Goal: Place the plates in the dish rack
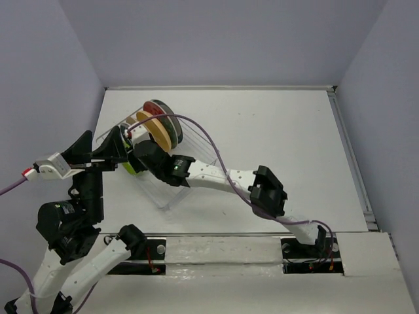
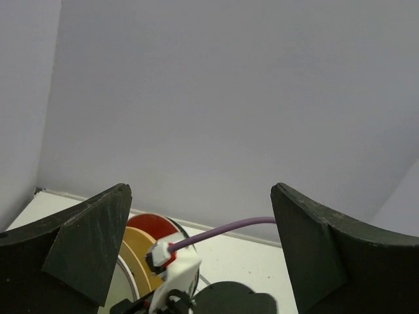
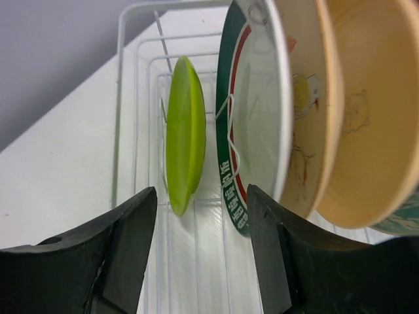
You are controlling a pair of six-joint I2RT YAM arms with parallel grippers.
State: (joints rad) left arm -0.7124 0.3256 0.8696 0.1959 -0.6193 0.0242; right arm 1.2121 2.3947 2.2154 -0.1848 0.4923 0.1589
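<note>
The dish rack holds several plates standing on edge. In the right wrist view, from left to right, stand a lime green plate, a white plate with a dark teal rim, a beige plate and an orange-yellow plate. My right gripper is open and empty, just above the rack floor in front of the green and white plates. In the top view the rack is at the left, with the red plate at its far end. My left gripper is open and empty beside the rack's left end.
The right arm stretches across the rack from the right base. Its wrist and purple cable fill the space between my left fingers. A grey wall stands at the back and left. A raised lip runs along the table's right edge.
</note>
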